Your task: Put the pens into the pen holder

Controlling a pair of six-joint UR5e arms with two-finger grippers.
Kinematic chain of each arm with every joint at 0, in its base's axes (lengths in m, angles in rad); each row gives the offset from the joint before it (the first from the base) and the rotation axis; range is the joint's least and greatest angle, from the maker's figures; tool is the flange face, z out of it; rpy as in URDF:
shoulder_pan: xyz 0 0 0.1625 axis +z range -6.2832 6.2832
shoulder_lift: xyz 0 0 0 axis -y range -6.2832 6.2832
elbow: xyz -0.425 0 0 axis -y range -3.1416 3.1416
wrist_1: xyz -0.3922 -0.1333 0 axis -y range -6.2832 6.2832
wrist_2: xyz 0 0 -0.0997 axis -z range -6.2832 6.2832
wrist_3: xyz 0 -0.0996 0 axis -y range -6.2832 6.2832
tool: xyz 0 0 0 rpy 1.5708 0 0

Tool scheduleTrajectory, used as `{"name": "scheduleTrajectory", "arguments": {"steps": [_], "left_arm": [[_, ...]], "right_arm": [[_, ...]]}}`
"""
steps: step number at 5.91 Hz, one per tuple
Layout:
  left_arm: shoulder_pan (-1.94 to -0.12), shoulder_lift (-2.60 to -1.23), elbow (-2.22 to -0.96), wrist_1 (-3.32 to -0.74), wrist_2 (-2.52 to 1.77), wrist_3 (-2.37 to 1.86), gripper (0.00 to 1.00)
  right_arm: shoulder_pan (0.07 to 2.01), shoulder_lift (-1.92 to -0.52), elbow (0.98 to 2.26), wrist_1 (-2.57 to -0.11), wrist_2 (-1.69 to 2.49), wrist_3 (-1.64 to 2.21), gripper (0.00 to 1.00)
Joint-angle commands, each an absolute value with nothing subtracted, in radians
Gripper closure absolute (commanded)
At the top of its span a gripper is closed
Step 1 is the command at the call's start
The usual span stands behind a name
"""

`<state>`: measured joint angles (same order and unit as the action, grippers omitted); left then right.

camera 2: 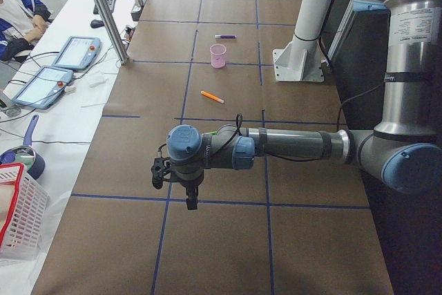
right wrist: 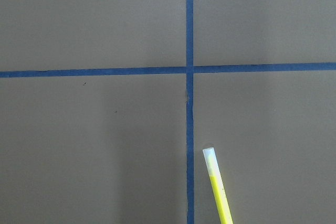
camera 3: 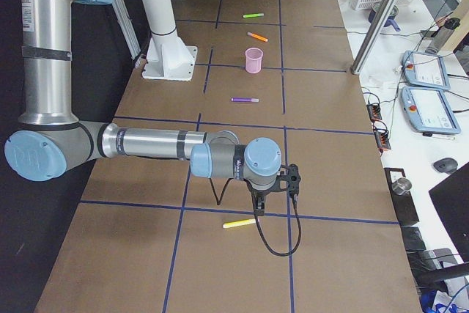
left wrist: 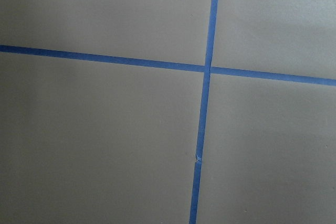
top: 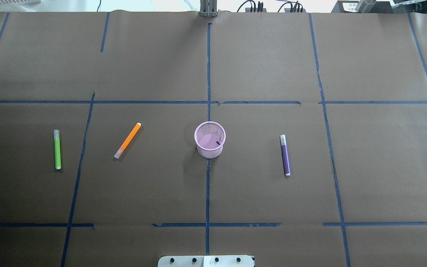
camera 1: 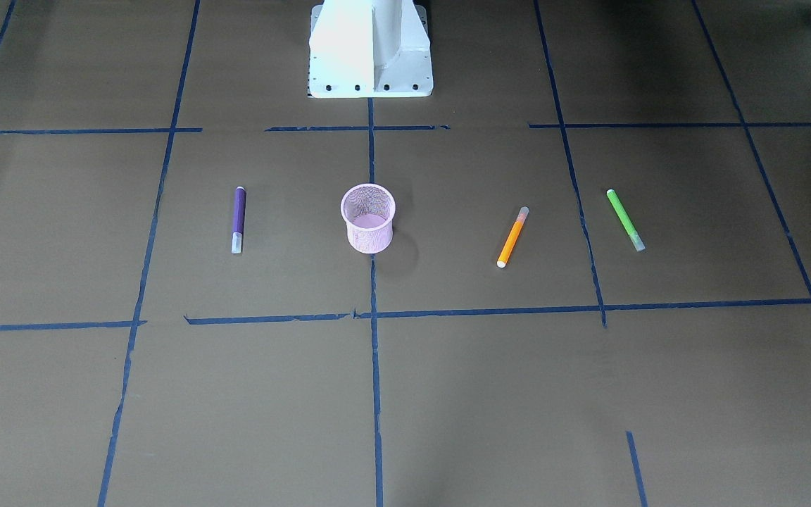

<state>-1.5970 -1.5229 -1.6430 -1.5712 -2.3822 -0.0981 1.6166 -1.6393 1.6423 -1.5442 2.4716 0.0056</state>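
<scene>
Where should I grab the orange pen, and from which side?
Take the orange pen at the middle of its barrel, straight down from above. It lies flat and slanted on the table, nothing touching it, so all its sides are free. Turn the left claw to close across the narrow barrel, not along it.

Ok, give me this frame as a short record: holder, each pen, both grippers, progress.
pen holder: upright, middle of the table, no pen inside
purple pen: lying flat, robot's right of the holder
orange pen: lying flat, robot's left of the holder
green pen: lying flat, further left than orange
yellow pen: lying flat at the far right end, by the right gripper
left gripper: above the left end
gripper states: unclear for both
progress: nothing collected
</scene>
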Motion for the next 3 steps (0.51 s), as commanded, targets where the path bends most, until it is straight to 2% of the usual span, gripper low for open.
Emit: {"name": "scheduleTrajectory", "arguments": {"steps": [1, 3], "left_arm": [[-1.597, -1.519, -1.629, -1.580, -2.382, -0.097, 0.00], [-1.594, -1.520, -1.628, -1.580, -2.382, -0.097, 0.00]], "right_arm": [[1.615, -1.634, 1.637, -1.545, 2.459, 0.005, 0.00], [1.615, -1.638, 1.638, -1.545, 2.461, 0.005, 0.00]]}}
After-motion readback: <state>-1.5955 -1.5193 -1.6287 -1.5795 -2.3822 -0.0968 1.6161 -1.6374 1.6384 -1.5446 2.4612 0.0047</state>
